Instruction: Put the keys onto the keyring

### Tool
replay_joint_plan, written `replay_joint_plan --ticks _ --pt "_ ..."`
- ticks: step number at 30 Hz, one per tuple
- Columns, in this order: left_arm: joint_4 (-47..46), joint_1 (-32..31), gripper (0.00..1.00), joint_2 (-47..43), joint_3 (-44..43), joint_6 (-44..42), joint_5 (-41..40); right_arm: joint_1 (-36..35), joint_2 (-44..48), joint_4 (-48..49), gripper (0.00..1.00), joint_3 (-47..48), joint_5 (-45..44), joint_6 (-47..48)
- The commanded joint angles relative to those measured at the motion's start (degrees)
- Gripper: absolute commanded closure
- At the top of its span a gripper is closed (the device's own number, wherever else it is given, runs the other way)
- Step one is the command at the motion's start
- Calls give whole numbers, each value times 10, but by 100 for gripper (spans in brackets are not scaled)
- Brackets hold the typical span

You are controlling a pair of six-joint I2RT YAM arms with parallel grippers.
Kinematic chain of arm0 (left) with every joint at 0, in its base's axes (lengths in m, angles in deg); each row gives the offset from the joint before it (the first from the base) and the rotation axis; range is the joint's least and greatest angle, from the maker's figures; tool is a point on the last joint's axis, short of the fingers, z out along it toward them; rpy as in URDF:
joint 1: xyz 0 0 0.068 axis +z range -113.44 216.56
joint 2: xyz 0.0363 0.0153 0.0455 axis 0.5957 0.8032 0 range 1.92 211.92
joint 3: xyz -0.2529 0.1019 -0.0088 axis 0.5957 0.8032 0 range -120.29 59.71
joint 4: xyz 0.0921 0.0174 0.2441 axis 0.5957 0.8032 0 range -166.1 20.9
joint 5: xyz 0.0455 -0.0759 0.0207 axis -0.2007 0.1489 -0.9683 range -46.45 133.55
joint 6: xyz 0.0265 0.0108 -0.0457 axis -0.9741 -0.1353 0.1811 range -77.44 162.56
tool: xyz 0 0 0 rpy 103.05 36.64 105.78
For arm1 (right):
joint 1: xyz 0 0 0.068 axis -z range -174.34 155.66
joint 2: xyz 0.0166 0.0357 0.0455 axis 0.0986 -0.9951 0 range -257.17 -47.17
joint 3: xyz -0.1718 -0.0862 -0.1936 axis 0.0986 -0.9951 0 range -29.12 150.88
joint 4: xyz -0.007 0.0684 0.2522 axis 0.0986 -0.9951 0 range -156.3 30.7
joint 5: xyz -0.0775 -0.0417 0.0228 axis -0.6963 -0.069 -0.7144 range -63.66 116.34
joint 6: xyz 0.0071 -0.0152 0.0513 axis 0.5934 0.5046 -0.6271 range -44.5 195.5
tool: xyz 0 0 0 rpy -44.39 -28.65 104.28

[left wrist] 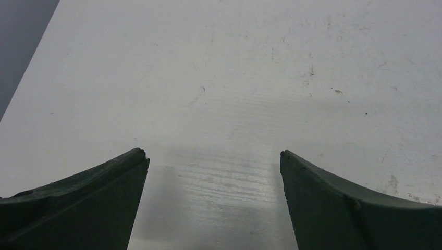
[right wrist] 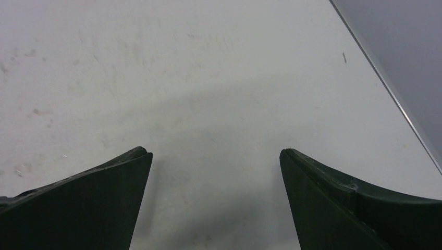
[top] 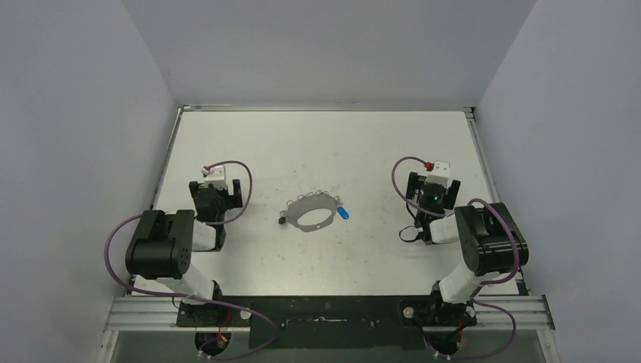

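In the top view the keyring (top: 314, 214), a thin silver oval hoop with small loops along its far edge, lies flat mid-table. A key with a blue head (top: 343, 212) lies touching its right side. A small black-headed key (top: 281, 221) lies at its left end. My left gripper (top: 216, 185) is open and empty, well left of the keyring. My right gripper (top: 434, 183) is open and empty, well right of it. Each wrist view shows only its own spread jaws, left gripper (left wrist: 213, 156) and right gripper (right wrist: 216, 153), over bare white table; keys and keyring are out of view there.
The white table (top: 325, 144) is scuffed and boxed in by grey walls at the left, back and right. The right wall and table edge (right wrist: 385, 78) show in the right wrist view, and the left wall (left wrist: 21, 36) shows in the left wrist view.
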Motion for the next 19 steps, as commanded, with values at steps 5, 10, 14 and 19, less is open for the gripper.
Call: replay_joint_plan --ticks 5,10,14,19 --pt "0 3 3 3 -22 15 -19 -17 7 8 0 34 -10 6" --pt "0 3 3 3 -22 15 -19 -17 7 9 0 34 -9 6" --pt "5 3 3 4 -24 15 -17 -17 7 9 0 34 -9 6" --pt "7 3 3 3 -25 16 -16 -17 7 9 0 34 -9 6"
